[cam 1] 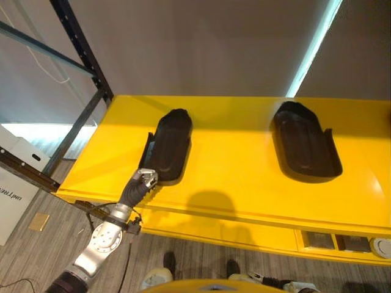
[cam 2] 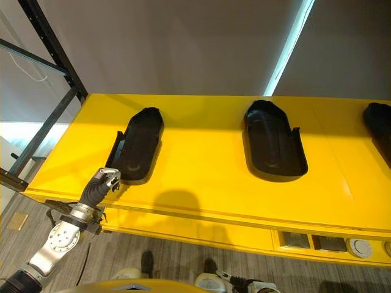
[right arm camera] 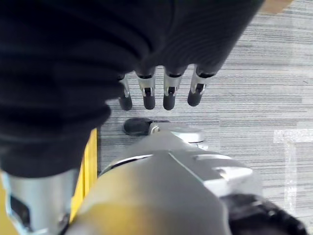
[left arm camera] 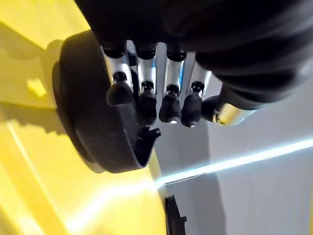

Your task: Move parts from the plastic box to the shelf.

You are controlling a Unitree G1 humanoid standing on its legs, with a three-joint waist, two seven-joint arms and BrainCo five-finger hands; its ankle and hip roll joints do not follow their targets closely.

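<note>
A yellow shelf [cam 1: 238, 177] carries black moulded parts lying flat. The left part [cam 1: 169, 145] lies lengthwise, its near end toward the shelf's front edge. My left hand [cam 1: 144, 180] is at that near end, its fingers [left arm camera: 146, 93] nearly straight with the dark tips against the part's rim [left arm camera: 88, 122] and the thumb apart, gripping that rim. A second black part [cam 2: 273, 141] lies toward the shelf's right, and a third [cam 2: 380, 125] shows at the far right edge. My right hand [right arm camera: 168, 90] hangs low over the grey floor, fingers relaxed and empty.
A black metal rack post [cam 1: 82, 49] rises at the shelf's back left corner. A white box [cam 1: 15, 177] stands on the floor to the left. Small compartments [cam 2: 330, 243] sit in the yellow ledge under the shelf's front right. A grey wall backs the shelf.
</note>
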